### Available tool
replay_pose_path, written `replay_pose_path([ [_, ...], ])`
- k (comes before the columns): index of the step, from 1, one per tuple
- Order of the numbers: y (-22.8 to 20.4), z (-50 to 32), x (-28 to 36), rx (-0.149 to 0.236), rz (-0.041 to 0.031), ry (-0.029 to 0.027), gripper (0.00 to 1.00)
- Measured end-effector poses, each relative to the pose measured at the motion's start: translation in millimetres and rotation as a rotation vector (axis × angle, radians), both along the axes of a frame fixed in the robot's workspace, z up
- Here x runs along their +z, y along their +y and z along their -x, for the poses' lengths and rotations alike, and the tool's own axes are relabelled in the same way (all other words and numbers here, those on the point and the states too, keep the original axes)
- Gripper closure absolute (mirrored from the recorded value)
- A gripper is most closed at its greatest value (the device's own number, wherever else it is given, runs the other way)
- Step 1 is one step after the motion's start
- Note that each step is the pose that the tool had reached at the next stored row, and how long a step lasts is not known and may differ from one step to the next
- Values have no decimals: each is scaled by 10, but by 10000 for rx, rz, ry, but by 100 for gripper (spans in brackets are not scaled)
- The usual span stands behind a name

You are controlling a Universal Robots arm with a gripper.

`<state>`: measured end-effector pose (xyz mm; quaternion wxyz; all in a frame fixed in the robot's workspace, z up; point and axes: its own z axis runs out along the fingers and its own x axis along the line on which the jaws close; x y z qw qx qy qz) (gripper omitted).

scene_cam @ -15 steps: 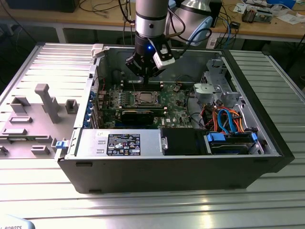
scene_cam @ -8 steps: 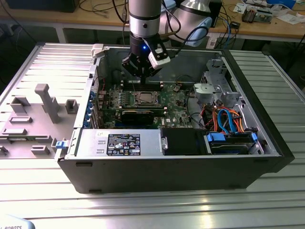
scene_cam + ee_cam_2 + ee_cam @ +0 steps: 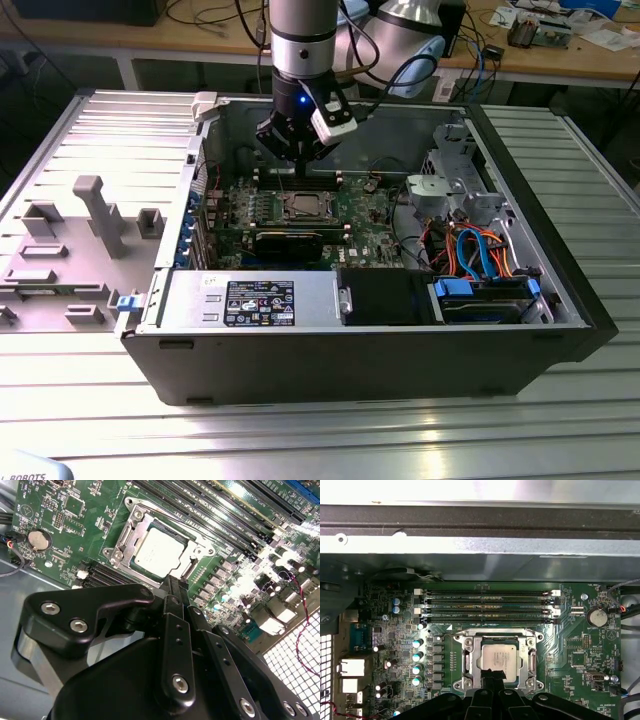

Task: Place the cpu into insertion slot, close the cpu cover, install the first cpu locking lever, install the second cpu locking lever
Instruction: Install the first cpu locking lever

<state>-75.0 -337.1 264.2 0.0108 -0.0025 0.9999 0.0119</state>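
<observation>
The cpu (image 3: 303,206) (image 3: 159,553) (image 3: 498,661), a silver-grey square chip, lies flat in the insertion slot on the green motherboard, hiding the slot's contact field. The cpu cover (image 3: 131,530) (image 3: 470,642), a silver frame, lies down around the chip's edges. A thin metal lever rod (image 3: 170,517) runs along one side of the frame. My black gripper (image 3: 297,162) (image 3: 172,582) (image 3: 492,681) hangs just above the socket's edge, its fingers together with nothing between them, clear of the chip.
Long black memory slots (image 3: 487,605) run beside the socket, and a coin battery (image 3: 39,540) sits nearby. A black graphics card (image 3: 288,243), the power supply (image 3: 250,300), a drive cage (image 3: 450,185) and orange and blue cables (image 3: 480,255) fill the case. A grey fixture plate (image 3: 80,240) lies outside on the exterior view's left.
</observation>
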Motion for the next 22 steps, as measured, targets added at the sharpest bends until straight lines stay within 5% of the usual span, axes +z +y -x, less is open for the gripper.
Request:
replay_pose_path([
  [5, 0, 1, 0, 0, 0, -3, 89],
  [16, 0, 186, 0, 43, -1, -3, 89],
  [22, 0, 199, 0, 44, -1, -3, 89],
])
